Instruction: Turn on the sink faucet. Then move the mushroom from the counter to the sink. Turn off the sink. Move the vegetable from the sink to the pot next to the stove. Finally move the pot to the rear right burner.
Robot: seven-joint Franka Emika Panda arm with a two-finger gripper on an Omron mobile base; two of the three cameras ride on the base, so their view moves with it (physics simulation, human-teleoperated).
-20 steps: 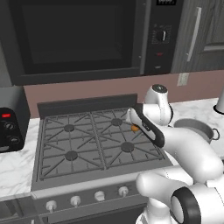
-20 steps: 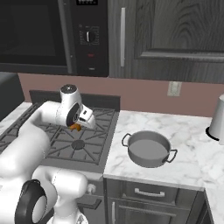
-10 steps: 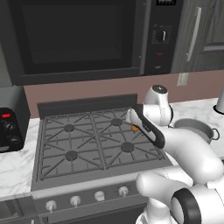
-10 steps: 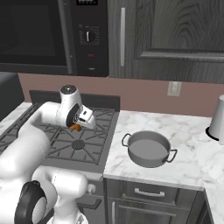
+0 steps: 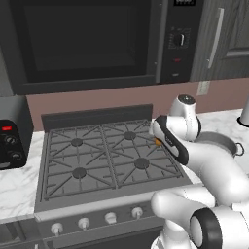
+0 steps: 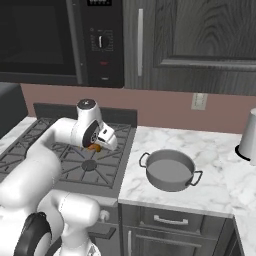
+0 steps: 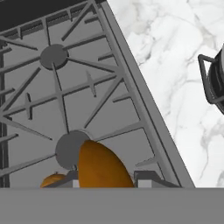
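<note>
Orange-brown mushroom (image 7: 103, 168) against dark grey stove grates (image 7: 65, 96). White marble counter (image 6: 220, 170) with faint grey veining. Grey metal pot (image 6: 169, 170) with dark handles. Dusty pink backsplash (image 6: 165, 107). Black microwave (image 5: 87, 41) with a small red light. Dark wood-grain cabinet (image 6: 205, 35). Black toaster (image 5: 10, 143), red light on top.

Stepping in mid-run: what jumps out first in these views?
The white arm's gripper hangs over the right side of the stove, closed on an orange-brown mushroom that glows against the grey grates. To the right of the stove on the marble counter stands an empty grey pot with two loop handles. A black microwave hangs above the stove.
</note>
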